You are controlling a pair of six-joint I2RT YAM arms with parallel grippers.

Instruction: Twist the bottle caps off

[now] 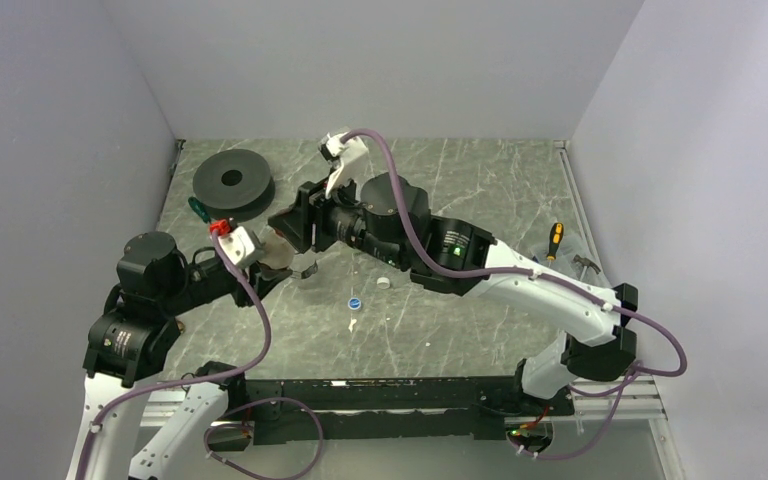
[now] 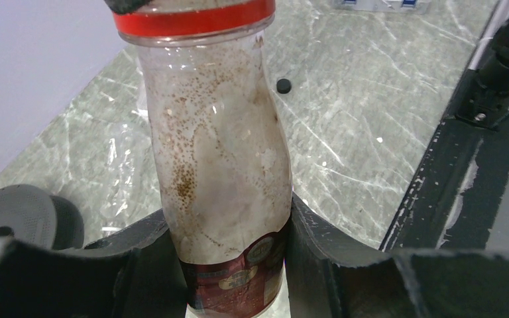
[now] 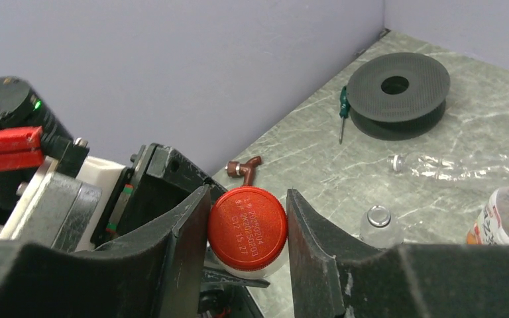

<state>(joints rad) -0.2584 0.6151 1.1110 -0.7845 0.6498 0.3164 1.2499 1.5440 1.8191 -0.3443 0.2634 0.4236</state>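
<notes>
In the top view, the red-brown-labelled bottle (image 1: 278,252) appears to be held off the table (image 1: 480,190) between the left gripper (image 1: 266,260) and the right gripper (image 1: 296,228), which meet left of centre. If the two arms were pulled out of line during the twist, the bottle could be levered from either grasp. The left arm is folded low with its wrist turned inward. The right arm is stretched far across from its base, with the forearm nearly level. A blue cap (image 1: 356,301) and a white cap (image 1: 383,283) lie loose on the table nearby (already off, it seems).

In the left wrist view, the bottle's body is clamped between the left fingers (image 2: 139,265), which are pressed on both sides just above the label. The red cap (image 2: 195,20) is seen at the far end. The wall is smooth and waisted, so the bottle may be spun along with the cap if the clamp is too light. A black cap (image 2: 283,85) lies well beyond on the table.

In the right wrist view, the red cap is pinched at its rim between the right fingers (image 3: 184,245), and contact is apparent on both sides. Only the edge is caught, so slipping round the cap is judged the likeliest failure. Once freed, the cap could be dropped.
</notes>
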